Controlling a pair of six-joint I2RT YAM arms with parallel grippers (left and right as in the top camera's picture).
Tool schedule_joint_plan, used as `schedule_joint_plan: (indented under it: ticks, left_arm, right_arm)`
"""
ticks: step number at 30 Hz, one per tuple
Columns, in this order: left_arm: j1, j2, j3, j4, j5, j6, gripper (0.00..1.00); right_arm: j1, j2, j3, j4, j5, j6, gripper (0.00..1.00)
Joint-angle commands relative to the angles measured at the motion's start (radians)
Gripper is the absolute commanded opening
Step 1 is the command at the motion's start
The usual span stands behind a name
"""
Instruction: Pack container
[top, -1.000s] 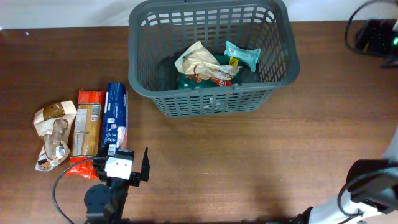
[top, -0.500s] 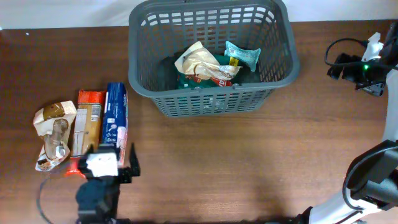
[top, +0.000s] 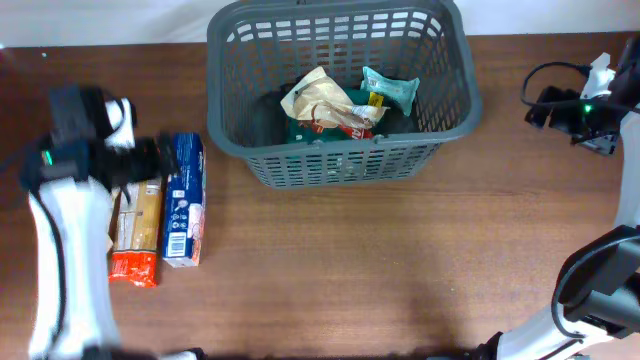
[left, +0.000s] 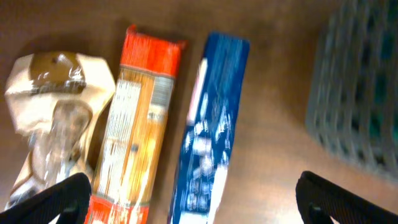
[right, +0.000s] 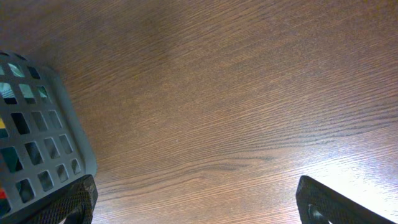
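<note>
The dark grey basket (top: 340, 165) stands at the back middle of the table. It holds a beige packet (top: 320, 98), a teal packet (top: 390, 88) and other snacks. On the table to its left lie a blue packet (top: 184, 200), an orange packet (top: 137, 225) and a beige bag, which the arm mostly hides from overhead. My left gripper (top: 138, 165) is open and empty above the far ends of these packets. The left wrist view shows the blue packet (left: 211, 124), the orange packet (left: 140, 124) and the beige bag (left: 56, 118). My right gripper (top: 562, 110) is open and empty, right of the basket.
The basket's slotted wall (left: 360, 93) shows blurred at the right of the left wrist view. Its corner (right: 37, 124) shows at the left of the right wrist view, over bare wood. The right arm's cable (top: 545, 75) loops near the right edge.
My left arm has swung from the table's front edge to the far left, over the packets. The right gripper came into view at the right edge, then held still.
</note>
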Motion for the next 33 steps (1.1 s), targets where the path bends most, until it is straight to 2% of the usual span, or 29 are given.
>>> schedule_joint_plan:
  ticks: [1, 4, 8, 21, 27, 29, 31, 32, 33]
  left_arm:
    - [0.025, 0.187, 0.171, -0.056, 0.136, -0.008, 0.99]
    - [0.024, 0.248, 0.175, -0.061, 0.187, 0.118, 1.00]
    - [0.024, 0.327, 0.175, -0.097, 0.172, 0.204, 0.93]
    - [0.017, 0.616, 0.175, -0.109, 0.064, 0.254, 0.93]
    - [-0.010, 0.705, 0.175, -0.100, 0.040, 0.254, 0.89]
    - [-0.017, 0.726, 0.175, -0.102, 0.040, 0.254, 0.76]
    - [-0.027, 0.731, 0.175, -0.107, 0.040, 0.254, 0.33]
    - [-0.032, 0.730, 0.179, -0.111, 0.040, 0.254, 0.15]
    - [-0.036, 0.726, 0.190, -0.124, 0.040, 0.253, 0.04]
  right_arm:
    - [0.005, -0.008, 0.000, 0.003, -0.006, 0.002, 0.99]
    - [0.005, -0.008, 0.000, 0.003, -0.006, 0.002, 0.99]
    - [0.005, -0.008, 0.000, 0.003, -0.006, 0.002, 0.99]
    - [0.005, -0.008, 0.000, 0.003, -0.006, 0.002, 0.99]
    - [0.005, -0.008, 0.000, 0.003, -0.006, 0.002, 0.99]
    - [0.005, -0.008, 0.000, 0.003, -0.006, 0.002, 0.99]
    - [0.005, -0.008, 0.000, 0.003, -0.006, 0.001, 0.99]
    - [0.005, -0.008, 0.000, 0.003, -0.006, 0.002, 0.99]
    - [0.005, -0.008, 0.000, 0.003, -0.006, 0.001, 0.99]
